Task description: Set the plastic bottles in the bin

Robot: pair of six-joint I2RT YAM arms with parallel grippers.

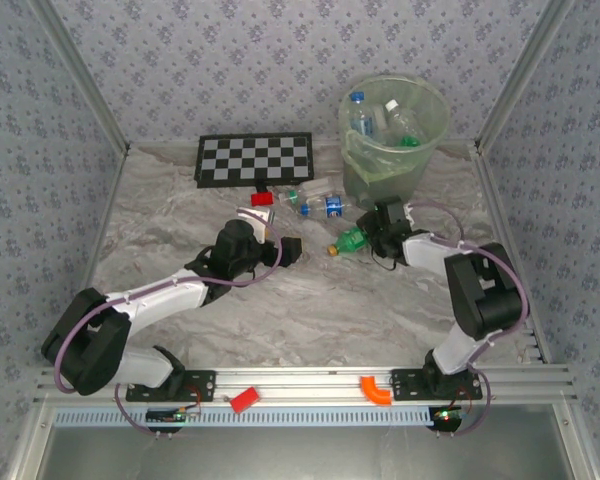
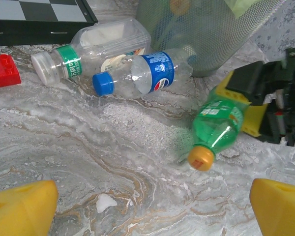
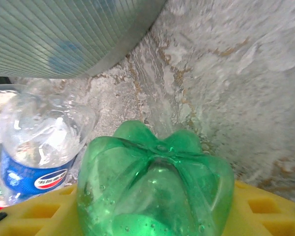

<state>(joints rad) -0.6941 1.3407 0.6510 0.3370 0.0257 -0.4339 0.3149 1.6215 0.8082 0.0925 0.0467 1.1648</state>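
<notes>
A green bottle (image 1: pixel 350 240) with a yellow cap lies on the marble table, just in front of the bin (image 1: pixel 380 178). My right gripper (image 1: pixel 368 234) is shut on its base end. That base (image 3: pixel 155 187) sits between the yellow pads (image 3: pixel 34 216), and the bottle (image 2: pixel 219 123) shows a yellow finger (image 2: pixel 254 120) against its side. My left gripper (image 1: pixel 290 248) hovers open to the left of the cap, with bare table between its jaws (image 2: pixel 152 209). Two clear bottles lie beyond: one blue-labelled (image 2: pixel 147 73), one green-labelled (image 2: pixel 88 49). Several bottles (image 1: pixel 390 120) rest inside the bin.
A black-and-white chequered board (image 1: pixel 255 160) lies at the back left. A small red block (image 1: pixel 263 199) sits in front of it, beside the clear bottles. Patterned walls close in the table on three sides. A red piece (image 1: pixel 243 400) and an orange piece (image 1: pixel 375 388) sit on the near rail.
</notes>
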